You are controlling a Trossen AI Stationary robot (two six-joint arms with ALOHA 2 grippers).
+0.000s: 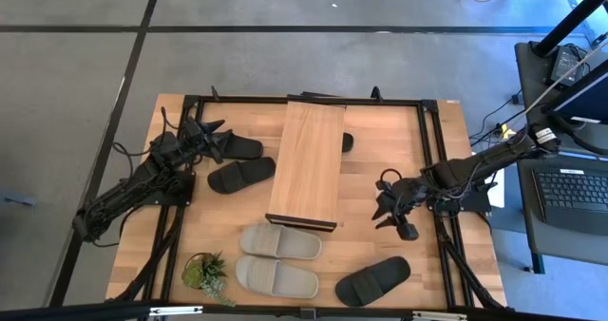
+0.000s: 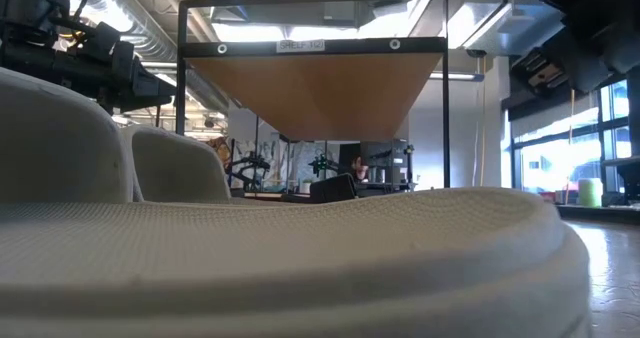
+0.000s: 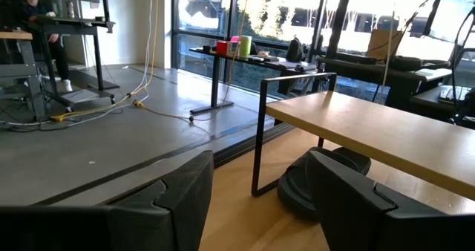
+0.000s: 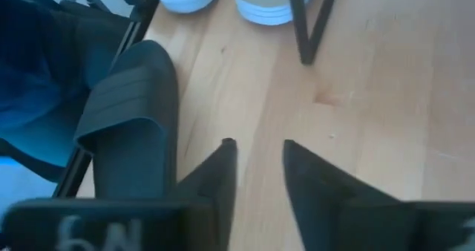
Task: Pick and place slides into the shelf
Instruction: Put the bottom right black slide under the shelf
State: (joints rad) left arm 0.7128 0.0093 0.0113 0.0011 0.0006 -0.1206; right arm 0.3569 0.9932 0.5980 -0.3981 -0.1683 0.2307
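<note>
The shelf, a light wood plank on a dark frame, stands mid-table. Two black slides lie left of it, and another black slide shows under its far end. Two beige slides lie off its near end. A further black slide lies flat near the front right. My right gripper hovers open over bare wood, right of the shelf, with that front-right slide beside it. My left gripper waits open at the far left, pointing level at the shelf.
A small green potted plant stands at the front left corner. The shelf's dark leg shows ahead of my right gripper. In the low view a beige slide fills the foreground. Bare wood lies right of the shelf.
</note>
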